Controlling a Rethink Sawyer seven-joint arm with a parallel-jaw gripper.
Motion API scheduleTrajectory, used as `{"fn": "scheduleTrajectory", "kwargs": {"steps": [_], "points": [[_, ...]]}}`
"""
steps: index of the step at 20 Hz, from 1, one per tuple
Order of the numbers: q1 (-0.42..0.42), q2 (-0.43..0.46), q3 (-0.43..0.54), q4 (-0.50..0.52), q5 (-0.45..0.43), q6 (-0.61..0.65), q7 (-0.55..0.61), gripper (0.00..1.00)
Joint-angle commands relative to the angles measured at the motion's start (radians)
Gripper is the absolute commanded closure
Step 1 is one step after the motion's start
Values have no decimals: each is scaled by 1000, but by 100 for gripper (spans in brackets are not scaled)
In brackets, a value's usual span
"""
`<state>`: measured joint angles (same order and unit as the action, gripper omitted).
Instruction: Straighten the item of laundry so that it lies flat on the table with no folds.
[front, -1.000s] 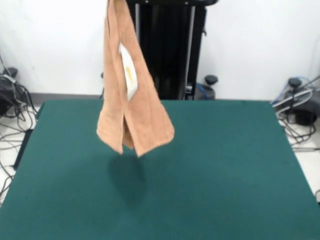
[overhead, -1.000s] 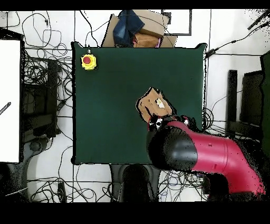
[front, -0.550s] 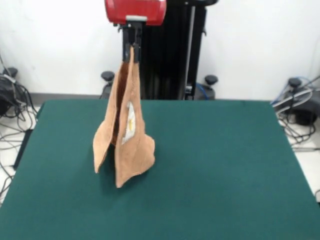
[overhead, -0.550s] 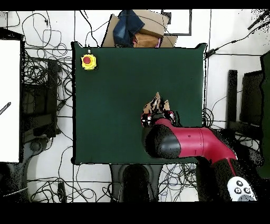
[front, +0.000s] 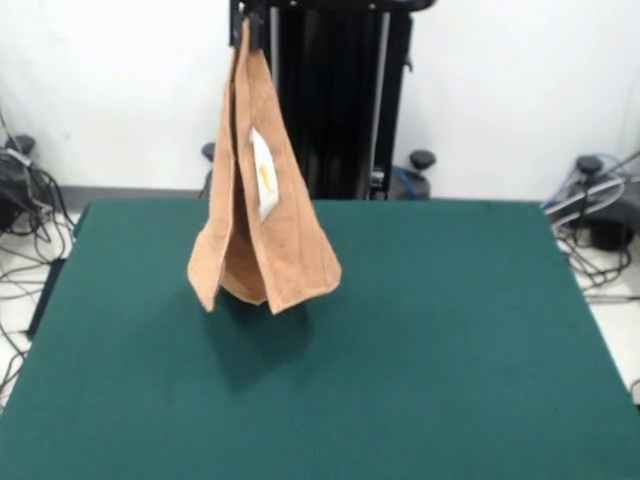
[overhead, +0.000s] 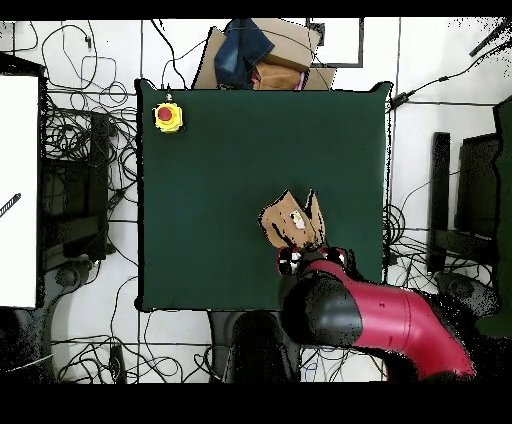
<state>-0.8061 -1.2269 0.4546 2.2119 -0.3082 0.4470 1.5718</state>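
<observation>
Green table below hanging towel; pincer clamped on top edge.

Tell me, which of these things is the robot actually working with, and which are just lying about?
Part of the job:
- the towel, hanging in folds from the gripper
- the green table below it

Just lying about:
- the yellow box with a red button on a table corner
- the cardboard box beyond the table
- the cables on the floor
</observation>
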Motion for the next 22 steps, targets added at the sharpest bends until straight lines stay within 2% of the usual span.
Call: {"fn": "scheduleTrajectory", "kwargs": {"steps": [1,9,16,22], "points": [[32,-6,28,72,-23,24,8,100],[25,-12,36,79,-15,17,0,100],[21,25,41,34,-31,36,-12,100],[24,35,30,52,-51,-15,11,100]]}}
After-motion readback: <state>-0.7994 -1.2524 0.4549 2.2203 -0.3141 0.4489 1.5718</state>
